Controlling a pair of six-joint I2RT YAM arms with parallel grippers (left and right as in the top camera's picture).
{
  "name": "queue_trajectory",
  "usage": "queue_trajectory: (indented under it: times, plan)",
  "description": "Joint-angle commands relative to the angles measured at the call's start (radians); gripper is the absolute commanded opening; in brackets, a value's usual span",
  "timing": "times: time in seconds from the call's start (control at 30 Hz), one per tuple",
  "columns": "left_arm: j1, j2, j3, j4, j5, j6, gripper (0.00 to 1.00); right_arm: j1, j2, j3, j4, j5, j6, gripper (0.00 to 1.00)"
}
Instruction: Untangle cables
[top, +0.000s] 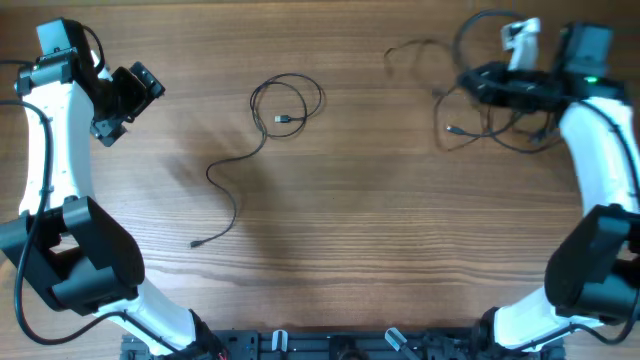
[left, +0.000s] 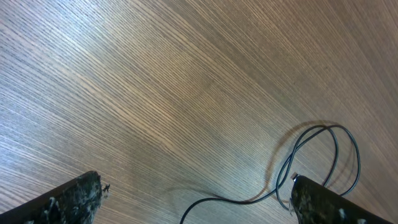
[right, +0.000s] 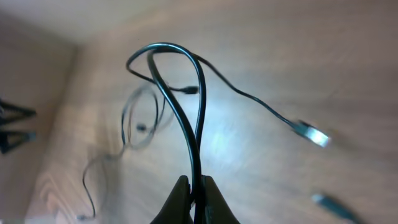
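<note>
One black cable (top: 285, 100) lies by itself at the table's middle-left, coiled in a loop with a tail running down to a plug (top: 196, 243). My left gripper (top: 132, 100) hovers open to the left of it, holding nothing. Part of that loop (left: 314, 152) shows between my left fingertips (left: 78, 198). At the back right, a tangle of cables (top: 500, 125) hangs from my right gripper (top: 470, 82). In the right wrist view that gripper (right: 196, 186) is shut on a doubled black cable (right: 186, 118), lifted above the table. A silvery plug (right: 311, 133) dangles from it.
A thin strand (top: 410, 50) trails off the tangle toward the left. A second plug end (right: 333, 205) shows blurred at the lower right of the right wrist view. Both arm bases (top: 90, 260) stand at the front corners.
</note>
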Motion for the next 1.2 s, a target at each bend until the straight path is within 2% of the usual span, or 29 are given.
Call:
queue_trajectory:
  times: [0.0, 0.33, 0.6, 0.63, 0.9, 1.17]
  plan:
    - [0.0, 0.006, -0.006, 0.0, -0.006, 0.005, 1.0, 0.052, 0.027, -0.068, 0.033, 0.068, -0.016, 0.04]
    - [0.0, 0.006, -0.006, 0.0, -0.006, 0.006, 1.0, 0.07, 0.212, -0.12, 0.116, 0.106, 0.039, 0.04]
    - [0.0, 0.006, -0.006, 0.0, -0.006, 0.005, 1.0, 0.064, 0.371, -0.12, 0.153, 0.373, 0.181, 0.04]
    - [0.0, 0.006, -0.006, 0.0, -0.006, 0.005, 1.0, 0.05, 0.38, -0.12, 0.153, 0.484, 0.194, 0.04]
    - [0.0, 0.006, -0.006, 0.0, -0.006, 0.005, 1.0, -0.055, 0.38, -0.119, 0.099, 0.819, 0.188, 0.04]
    - [0.0, 0.006, -0.006, 0.0, -0.006, 0.005, 1.0, -0.233, 0.38, -0.119, 0.12, 0.866, 0.065, 0.05]
